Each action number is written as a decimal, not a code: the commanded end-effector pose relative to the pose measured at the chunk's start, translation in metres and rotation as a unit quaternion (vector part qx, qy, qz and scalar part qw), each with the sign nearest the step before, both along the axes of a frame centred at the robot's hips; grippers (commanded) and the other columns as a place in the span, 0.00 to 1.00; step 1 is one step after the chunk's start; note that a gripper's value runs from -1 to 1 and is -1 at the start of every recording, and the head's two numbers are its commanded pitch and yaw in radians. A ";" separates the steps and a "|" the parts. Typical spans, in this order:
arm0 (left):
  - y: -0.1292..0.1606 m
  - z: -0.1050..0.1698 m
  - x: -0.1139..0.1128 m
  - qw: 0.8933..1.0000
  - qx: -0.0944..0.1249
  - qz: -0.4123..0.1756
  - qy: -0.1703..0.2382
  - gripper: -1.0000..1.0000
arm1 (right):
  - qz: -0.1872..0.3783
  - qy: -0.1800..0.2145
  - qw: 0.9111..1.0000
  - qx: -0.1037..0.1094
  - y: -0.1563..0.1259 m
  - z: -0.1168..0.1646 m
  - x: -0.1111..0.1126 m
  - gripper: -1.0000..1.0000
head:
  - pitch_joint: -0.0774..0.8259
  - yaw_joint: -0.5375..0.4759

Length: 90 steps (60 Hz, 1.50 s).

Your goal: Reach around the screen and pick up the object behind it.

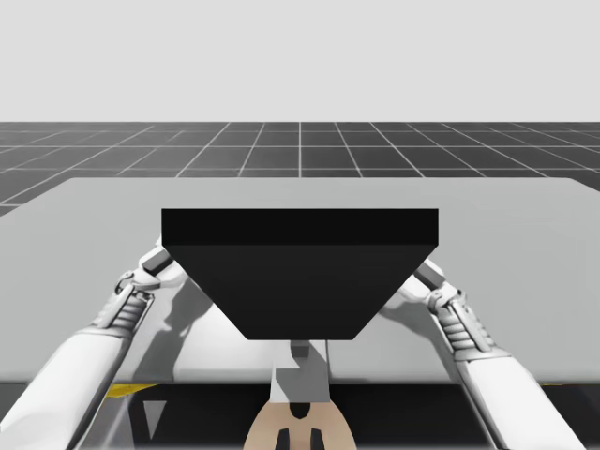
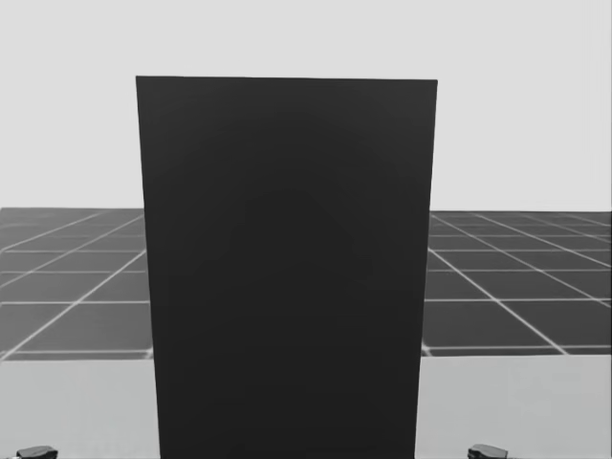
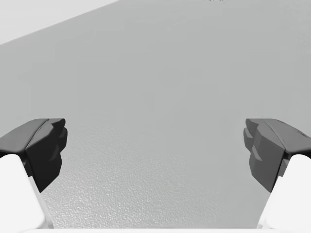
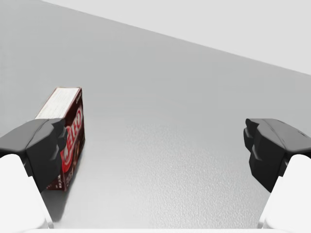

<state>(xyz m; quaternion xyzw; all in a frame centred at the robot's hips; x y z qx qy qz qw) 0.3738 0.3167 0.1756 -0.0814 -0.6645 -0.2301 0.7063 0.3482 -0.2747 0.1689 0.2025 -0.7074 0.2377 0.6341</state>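
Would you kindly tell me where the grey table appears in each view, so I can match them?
High view: the table spans the middle, under the black screen.
Head view: low strips on both sides of the screen.
Left wrist view: under and ahead of the open left pincer.
Right wrist view: under the open right pincer, bearing a dark red box beside one finger.
Shared landmark: the table's far edge.

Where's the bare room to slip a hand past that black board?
Bare table flanks the screen on both sides and lies ahead of my left gripper. Crowded only at my right gripper: a dark red box lies beside it.
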 end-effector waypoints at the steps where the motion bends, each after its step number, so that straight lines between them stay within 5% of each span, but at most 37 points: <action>1: -0.012 0.000 -0.014 0.996 0.018 -0.084 -0.013 0.00 | 0.066 -0.023 0.998 -0.001 0.013 -0.001 -0.010 0.00 | 0.11 0.49; 19: -0.028 -0.004 -0.020 0.993 0.039 -0.113 -0.018 0.00 | 0.087 -0.029 0.996 -0.002 0.034 -0.018 -0.002 0.00 | 0.13 0.48; 36: -0.040 -0.009 -0.023 0.990 0.047 -0.130 -0.016 0.00 | 0.086 0.006 0.996 0.025 0.062 -0.039 0.035 0.00 | 0.14 0.47; 63: -0.046 -0.012 -0.026 0.987 0.065 -0.143 -0.021 0.00 | 0.122 0.035 0.992 -0.024 0.124 -0.064 0.071 0.00 | 0.16 0.47; 80: -0.047 -0.011 -0.028 0.987 0.070 -0.146 -0.024 0.00 | 0.101 0.061 0.992 -0.047 0.127 -0.075 0.078 0.00 | 0.17 0.47; 82: -0.047 -0.011 -0.028 0.987 0.070 -0.145 -0.024 0.00 | 0.087 0.050 0.994 -0.048 0.126 -0.075 0.077 0.34 | 0.17 0.46; 83: -0.047 -0.011 -0.028 0.987 0.071 -0.145 -0.024 0.00 | 0.083 0.042 0.995 -0.045 0.125 -0.075 0.076 0.72 | 0.17 0.46; 84: -0.047 -0.011 -0.028 0.987 0.072 -0.145 -0.024 0.00 | 0.084 0.040 0.995 -0.045 0.125 -0.073 0.075 0.96 | 0.17 0.46; 90: -0.047 -0.012 -0.028 0.987 0.074 -0.143 -0.024 0.00 | 0.075 0.035 0.996 -0.039 0.118 -0.064 0.068 1.00 | 0.17 0.46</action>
